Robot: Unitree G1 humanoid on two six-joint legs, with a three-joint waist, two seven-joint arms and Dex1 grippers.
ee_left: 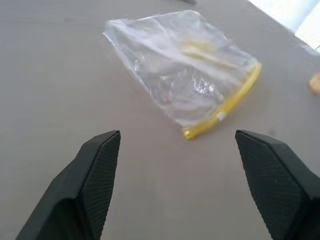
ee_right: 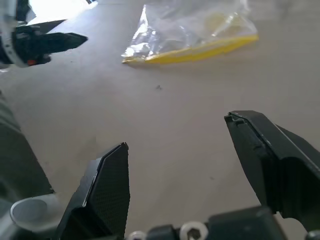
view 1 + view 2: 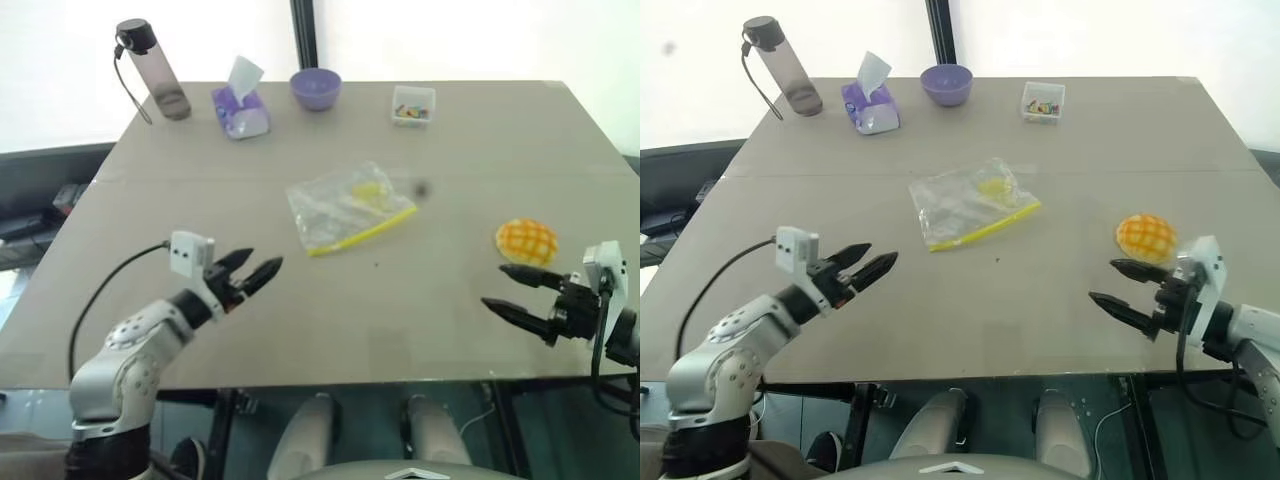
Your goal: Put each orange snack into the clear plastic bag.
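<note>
A round orange snack with a darker grid pattern lies on the table's right side. The clear plastic bag lies flat near the table's middle, its yellow strip toward me. My right gripper hovers open just in front of the snack, apart from it, nothing between its fingers. My left gripper is open and empty above the table's left front, pointing toward the bag, which fills much of the left wrist view. The right wrist view looks across the table at the bag and the left gripper.
Along the far edge stand a smoky water bottle, a purple tissue pack, a purple bowl and a small clear box of colourful bits. The grey table ends close behind both grippers.
</note>
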